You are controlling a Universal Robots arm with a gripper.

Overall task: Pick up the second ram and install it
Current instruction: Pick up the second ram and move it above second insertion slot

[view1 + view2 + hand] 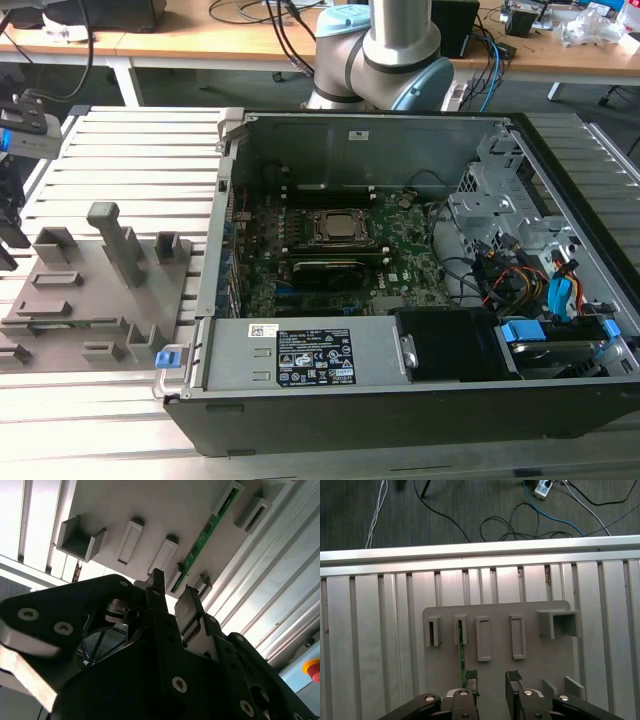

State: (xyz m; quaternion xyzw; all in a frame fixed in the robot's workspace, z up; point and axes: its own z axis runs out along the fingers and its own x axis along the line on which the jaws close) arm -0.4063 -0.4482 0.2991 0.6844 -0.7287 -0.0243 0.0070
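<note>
The second ram (461,656) is a thin green stick standing on edge in a slot of the grey fixture plate (535,660). In the second wrist view the ram (202,536) runs between two small holders. My gripper (492,679) hovers above the plate, open, with nothing between its black fingertips (471,676). The stick lies just beside one fingertip, outside the gap. In the second wrist view the gripper (172,597) shows the same open gap. The arm's wrist (25,128) hangs at the exterior view's left edge, over the plate (90,300).
The open computer case (400,400) lies at the exterior view's right, with its motherboard (400,250), CPU socket (338,226) and a black finned block (328,270). Tall grey holders (112,240) rise from the plate. A ribbed aluminium table (370,645) lies under everything.
</note>
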